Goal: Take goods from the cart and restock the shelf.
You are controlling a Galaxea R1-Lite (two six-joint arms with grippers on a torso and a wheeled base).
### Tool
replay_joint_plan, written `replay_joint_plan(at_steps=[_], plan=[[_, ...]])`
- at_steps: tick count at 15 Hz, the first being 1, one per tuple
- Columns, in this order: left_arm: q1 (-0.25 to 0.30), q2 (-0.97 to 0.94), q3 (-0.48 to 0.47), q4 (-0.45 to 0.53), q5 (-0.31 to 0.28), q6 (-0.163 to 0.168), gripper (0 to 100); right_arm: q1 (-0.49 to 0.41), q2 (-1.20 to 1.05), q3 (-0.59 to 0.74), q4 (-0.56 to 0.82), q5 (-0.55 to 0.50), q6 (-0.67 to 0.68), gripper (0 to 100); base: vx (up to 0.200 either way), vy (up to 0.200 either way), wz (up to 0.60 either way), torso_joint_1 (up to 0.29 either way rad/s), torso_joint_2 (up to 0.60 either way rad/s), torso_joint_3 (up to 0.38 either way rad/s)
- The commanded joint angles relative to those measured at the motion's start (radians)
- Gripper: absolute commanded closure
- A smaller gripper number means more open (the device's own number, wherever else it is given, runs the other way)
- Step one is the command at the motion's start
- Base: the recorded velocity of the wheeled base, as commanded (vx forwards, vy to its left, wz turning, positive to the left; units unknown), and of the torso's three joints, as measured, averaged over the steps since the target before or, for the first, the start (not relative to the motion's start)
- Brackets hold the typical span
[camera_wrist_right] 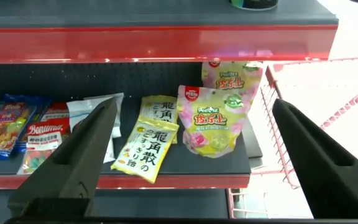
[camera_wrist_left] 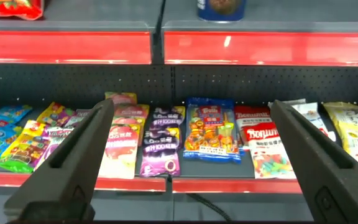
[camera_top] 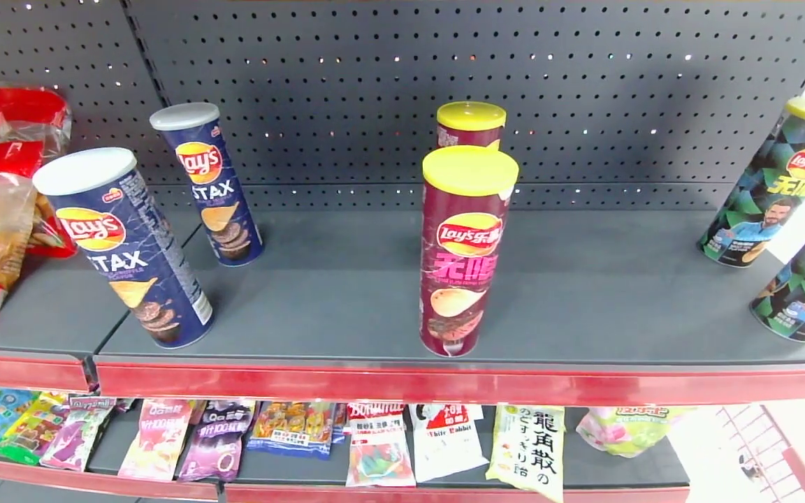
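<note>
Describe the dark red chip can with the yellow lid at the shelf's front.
The chip can is a tall round tube in a glossy dark red wrap picturing chips. A yellow lid, plastic by its look, closes the top. It stands upright near the front edge of the grey shelf. A matching can stands right behind it, mostly hidden; whether they touch cannot be told.

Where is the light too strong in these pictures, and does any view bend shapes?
Head view: white washout at the right edge beside the green-and-black crisp tube, and the nearer dark blue crisp tube leans outward, likely lens distortion. Left wrist view: a small glare spot on the red shelf edge. Right wrist view: the pink wire cart nearly vanishes in bright light.
</note>
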Motion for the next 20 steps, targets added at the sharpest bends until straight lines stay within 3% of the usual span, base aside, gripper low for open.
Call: replay_joint_plan(at_steps=[1,20], plan=[[0.000,0.001,0.000,0.000,0.000,0.000,0,0.000,0.000,0.000,0.000,0.000,0.001,0,0.000,0.000,0.00,0.000,0.00,0.000],[0.000,0.001,0.000,0.000,0.001,0.001,0,0.000,0.000,0.000,0.000,0.000,0.003,0,0.000,-0.011,0.00,0.000,0.00,0.000]])
